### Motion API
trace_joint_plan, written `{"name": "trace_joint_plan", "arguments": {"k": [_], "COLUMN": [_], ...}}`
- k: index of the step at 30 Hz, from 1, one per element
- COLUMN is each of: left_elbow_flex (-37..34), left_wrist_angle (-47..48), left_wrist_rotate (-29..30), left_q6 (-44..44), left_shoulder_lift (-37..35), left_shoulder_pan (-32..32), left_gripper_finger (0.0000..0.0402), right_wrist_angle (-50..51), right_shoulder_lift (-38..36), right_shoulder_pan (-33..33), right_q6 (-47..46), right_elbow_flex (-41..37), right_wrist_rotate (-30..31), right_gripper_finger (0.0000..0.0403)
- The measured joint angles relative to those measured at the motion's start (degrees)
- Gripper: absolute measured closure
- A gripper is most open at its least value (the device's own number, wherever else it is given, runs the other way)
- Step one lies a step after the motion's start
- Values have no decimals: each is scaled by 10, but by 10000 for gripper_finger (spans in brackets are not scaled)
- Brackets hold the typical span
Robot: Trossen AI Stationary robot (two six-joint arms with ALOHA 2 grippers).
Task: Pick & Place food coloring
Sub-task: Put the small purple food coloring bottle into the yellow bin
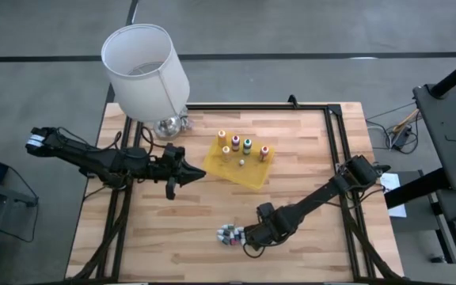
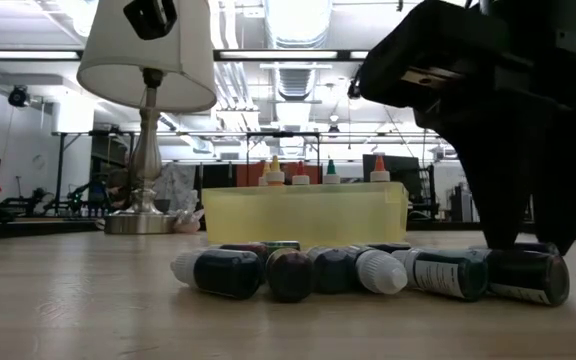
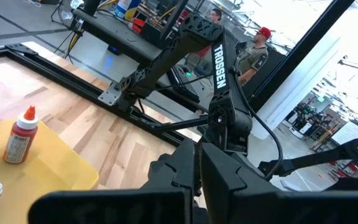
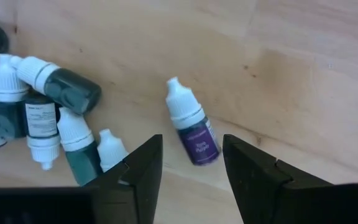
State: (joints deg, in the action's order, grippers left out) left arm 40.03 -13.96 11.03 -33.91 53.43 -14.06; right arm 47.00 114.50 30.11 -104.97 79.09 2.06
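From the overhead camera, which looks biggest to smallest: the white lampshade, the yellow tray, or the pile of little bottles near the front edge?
1. The lampshade, though it stands nearer the camera, which inflates it.
2. The yellow tray.
3. The pile of little bottles, beside the right gripper, clearly smallest.

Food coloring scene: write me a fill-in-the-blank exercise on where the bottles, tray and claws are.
1. The upright bottles stand in the ____ tray.
2. The loose vials lie on their sides beside the ____ claw.
3. The purple vial lies apart from the heap, in line with the gap between the right claw's ____ fingers.
4. Beyond the tray stands a lamp with a ____ shade.

Missing words: yellow; right; open; white
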Motion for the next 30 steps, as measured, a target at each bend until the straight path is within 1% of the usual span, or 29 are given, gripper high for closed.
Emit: {"name": "trace_joint_plan", "arguments": {"k": [4, 15, 20, 24, 30], "left_elbow_flex": [0, 0, 0, 0, 0], "left_wrist_angle": [0, 0, 0, -1, -1], "left_wrist_rotate": [0, 0, 0, 0, -1], "left_q6": [0, -2, -7, -7, -7], "left_shoulder_lift": [0, 0, 0, 0, 0], "left_shoulder_pan": [0, 0, 0, 0, 0], "left_gripper_finger": [401, 401, 401, 401, 401], "right_wrist_angle": [10, 7, 4, 2, 7], "right_shoulder_lift": [0, 0, 0, 0, -4], "right_shoulder_pan": [0, 0, 0, 0, 0], "right_q6": [13, 100, 111, 127, 170], "right_elbow_flex": [-3, -18, -31, -35, -32], "right_wrist_rotate": [0, 0, -1, -3, -4], "right_gripper_finger": [254, 274, 283, 299, 338]}}
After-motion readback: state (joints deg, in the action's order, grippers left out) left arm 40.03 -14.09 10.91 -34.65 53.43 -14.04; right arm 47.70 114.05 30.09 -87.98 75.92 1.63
